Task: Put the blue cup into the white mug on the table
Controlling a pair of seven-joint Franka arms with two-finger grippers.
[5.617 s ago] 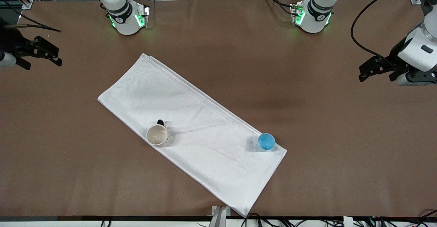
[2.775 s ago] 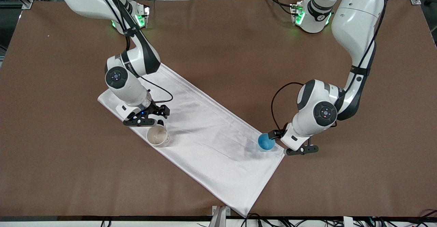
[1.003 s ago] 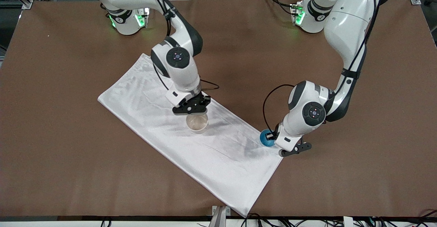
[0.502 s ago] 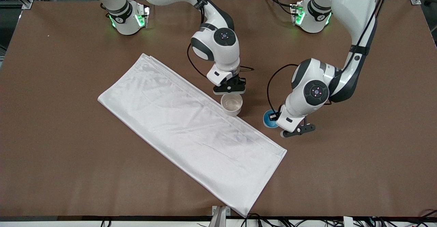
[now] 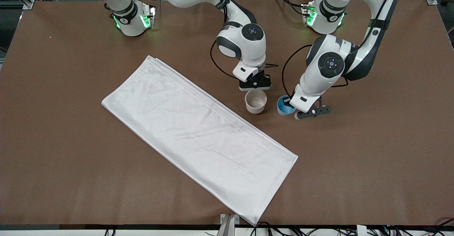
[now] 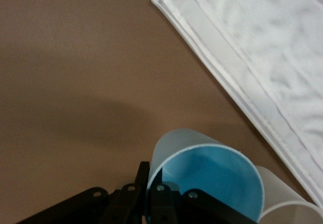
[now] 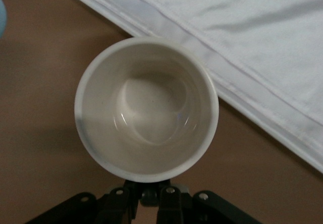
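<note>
My left gripper [image 5: 288, 104] is shut on the rim of the blue cup [image 5: 284, 105], one finger inside and one outside; in the left wrist view the cup [image 6: 212, 176] sits right at the gripper [image 6: 151, 200]. My right gripper [image 5: 255, 87] is shut on the black handle of the white mug [image 5: 255, 101]; in the right wrist view the mug [image 7: 146, 108] opens upward, beige inside, just off the gripper [image 7: 149, 200]. Cup and mug stand side by side, a short gap apart, at the bare brown table [image 5: 354, 151]. I cannot tell whether either touches the table.
A large white folded cloth [image 5: 198, 136] lies diagonally across the table's middle, its long edge just beside the mug and nearer the front camera. It shows in both wrist views [image 6: 262, 47] [image 7: 242, 32]. The mug's rim [image 6: 290, 209] shows in the left wrist view.
Both arms have carried their loads off the cloth toward the robot bases. The mug and the blue cup are now closer together over bare table.
</note>
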